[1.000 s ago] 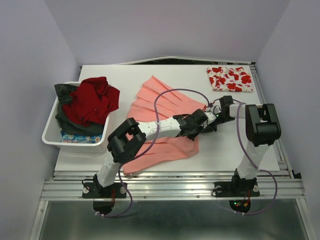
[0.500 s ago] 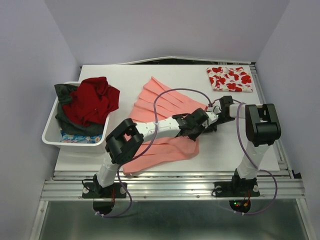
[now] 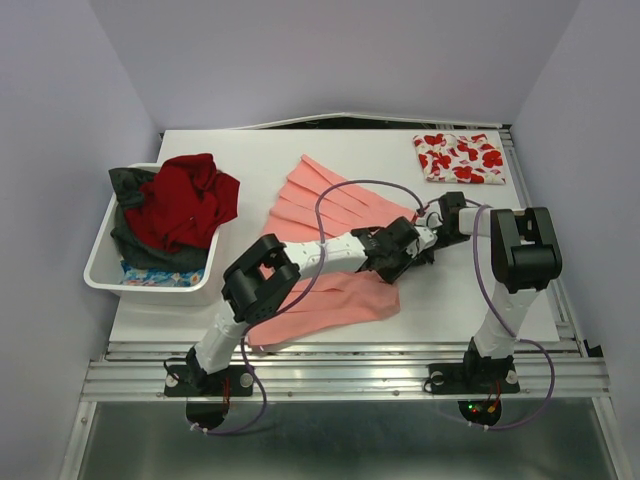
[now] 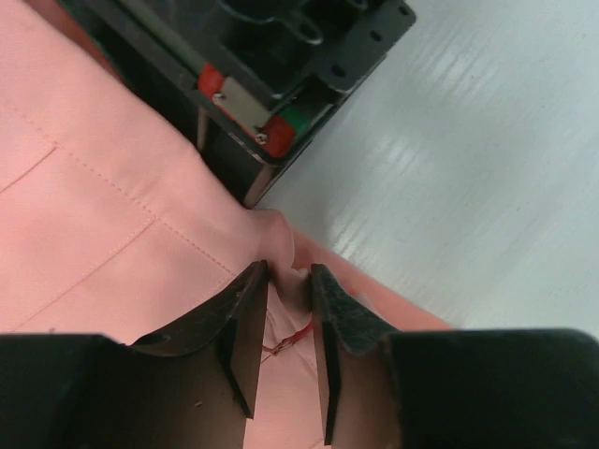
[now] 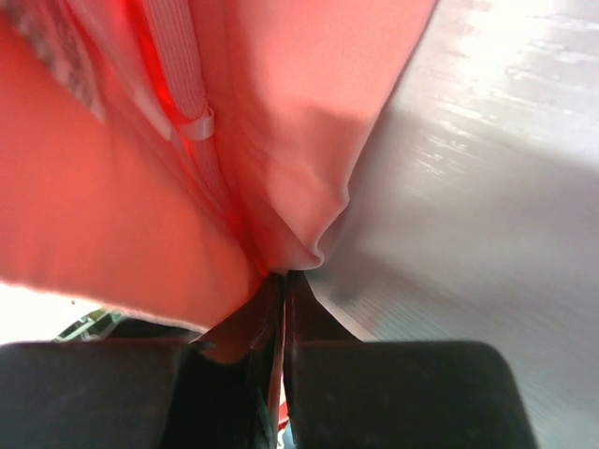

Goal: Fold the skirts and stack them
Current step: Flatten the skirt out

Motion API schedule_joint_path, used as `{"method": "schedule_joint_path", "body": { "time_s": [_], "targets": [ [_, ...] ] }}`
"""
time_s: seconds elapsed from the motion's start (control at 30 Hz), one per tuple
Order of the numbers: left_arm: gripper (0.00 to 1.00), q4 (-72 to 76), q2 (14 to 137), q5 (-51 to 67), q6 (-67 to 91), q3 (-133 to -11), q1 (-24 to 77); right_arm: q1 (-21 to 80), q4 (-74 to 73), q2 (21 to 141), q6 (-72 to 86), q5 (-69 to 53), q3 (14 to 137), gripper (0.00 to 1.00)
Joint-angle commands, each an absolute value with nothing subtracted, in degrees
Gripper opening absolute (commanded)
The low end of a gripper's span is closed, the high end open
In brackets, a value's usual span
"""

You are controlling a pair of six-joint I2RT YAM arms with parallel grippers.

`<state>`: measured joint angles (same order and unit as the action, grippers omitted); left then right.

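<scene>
the pink skirt (image 3: 290,205) lies in the middle of the tabletop (image 3: 240,150). the left gripper (image 4: 290,281) is partly open, letting go of its right edge. the right gripper (image 5: 284,281) is squeezed tight on that edge, just beside it. the flower skirt (image 3: 460,157) sits folded at the far right corner.

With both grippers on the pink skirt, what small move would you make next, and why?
Probably open the left gripper a little more to let go of the edge: the left gripper is already opening, and only the right gripper is shut on the pink skirt, which lies fanned out wide.
</scene>
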<state>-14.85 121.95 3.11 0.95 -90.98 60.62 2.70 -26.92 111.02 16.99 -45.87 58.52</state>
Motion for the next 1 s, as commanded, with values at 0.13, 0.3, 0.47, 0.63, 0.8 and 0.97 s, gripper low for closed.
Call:
{"method": "schedule_joint_path", "body": {
  "time_s": [0.13, 0.3, 0.47, 0.63, 0.8, 0.97],
  "targets": [
    [0.49, -13.28, 112.16, 8.43, -1.31, -87.81, 59.41, 1.14, -32.69, 110.48, 11.08, -29.37, 61.26, 0.06],
    [0.57, -15.29, 102.67, 11.16, -3.42, -85.52, 59.68, 1.14, -37.52, 110.48, 6.52, -25.41, 65.9, 0.21],
    [0.68, -16.17, 92.84, 10.54, -7.55, -77.81, 56.26, 0.62, -44.99, 108.03, 1.06, -23.12, 73.38, 0.43],
    [0.66, -20.3, 88.86, 15.64, -14.57, -71.82, 47.31, 0.62, -48.78, 102.93, -3.08, -25.04, 78.3, 0.48],
    [0.6, -24.16, 87.89, 18.89, -21.96, -66.46, 44.65, 1.31, -48.43, 104.41, -1.24, -29.44, 84.36, 0.46],
    [0.56, -24.52, 87.54, 19.42, -31.44, -58.03, 46.22, 3.24, -46.5, 112.3, 1.84, -30.5, 89.64, 0.41]
  ]
}}
